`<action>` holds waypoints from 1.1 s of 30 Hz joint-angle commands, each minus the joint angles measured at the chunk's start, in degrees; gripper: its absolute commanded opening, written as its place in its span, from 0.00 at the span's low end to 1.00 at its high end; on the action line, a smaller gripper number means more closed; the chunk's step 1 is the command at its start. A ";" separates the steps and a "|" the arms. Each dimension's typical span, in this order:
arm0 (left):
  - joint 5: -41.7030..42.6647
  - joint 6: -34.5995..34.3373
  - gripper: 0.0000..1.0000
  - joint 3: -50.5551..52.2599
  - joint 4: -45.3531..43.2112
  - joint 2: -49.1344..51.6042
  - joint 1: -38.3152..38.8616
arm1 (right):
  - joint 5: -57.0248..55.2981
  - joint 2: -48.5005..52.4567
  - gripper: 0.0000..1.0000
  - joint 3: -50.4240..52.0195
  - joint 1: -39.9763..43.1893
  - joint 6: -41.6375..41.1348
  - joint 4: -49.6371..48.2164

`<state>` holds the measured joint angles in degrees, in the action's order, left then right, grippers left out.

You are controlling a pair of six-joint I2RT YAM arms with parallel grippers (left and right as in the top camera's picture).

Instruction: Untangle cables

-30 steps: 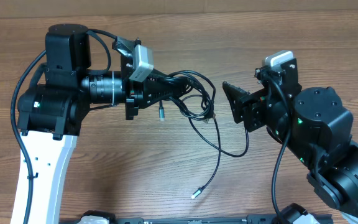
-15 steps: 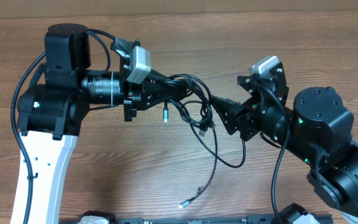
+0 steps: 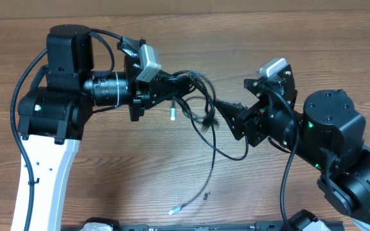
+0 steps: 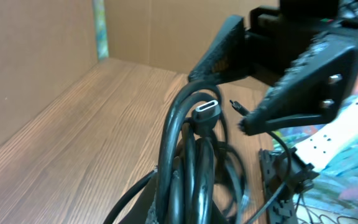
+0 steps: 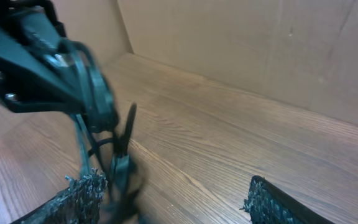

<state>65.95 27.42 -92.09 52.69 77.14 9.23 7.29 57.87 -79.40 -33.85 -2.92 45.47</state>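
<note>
A tangle of black cables (image 3: 201,102) hangs between the two arms above the wooden table. My left gripper (image 3: 177,88) is shut on the bundle. In the left wrist view the strands (image 4: 191,155) run up from the jaws (image 4: 194,211), with a USB-C plug (image 4: 207,107) at the top. My right gripper (image 3: 227,118) is open at the right edge of the tangle. In the right wrist view a blurred black plug and strand (image 5: 120,167) lie just inside its left finger, and the jaws (image 5: 173,190) are wide apart. One long cable trails down to a silver connector (image 3: 175,210) hanging above the table.
A second silver connector (image 3: 172,114) dangles under the left gripper. The left arm's base (image 3: 133,226) and the right arm's body (image 3: 329,128) flank the work area. The table front edge is near the bottom. Cardboard walls stand behind the table (image 5: 260,43).
My right gripper has moved left up to the tangle. The left gripper has held the bundle roughly in place, and the trailing cable end has swung left and toward the front.
</note>
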 commanded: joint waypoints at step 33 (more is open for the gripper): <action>12.50 -0.24 0.04 -0.68 -0.48 -0.63 3.78 | 0.37 0.90 0.75 -0.46 -0.17 0.33 -3.19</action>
<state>74.85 27.14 -92.09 52.31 77.14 10.76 7.66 58.52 -79.40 -33.85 -2.90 43.24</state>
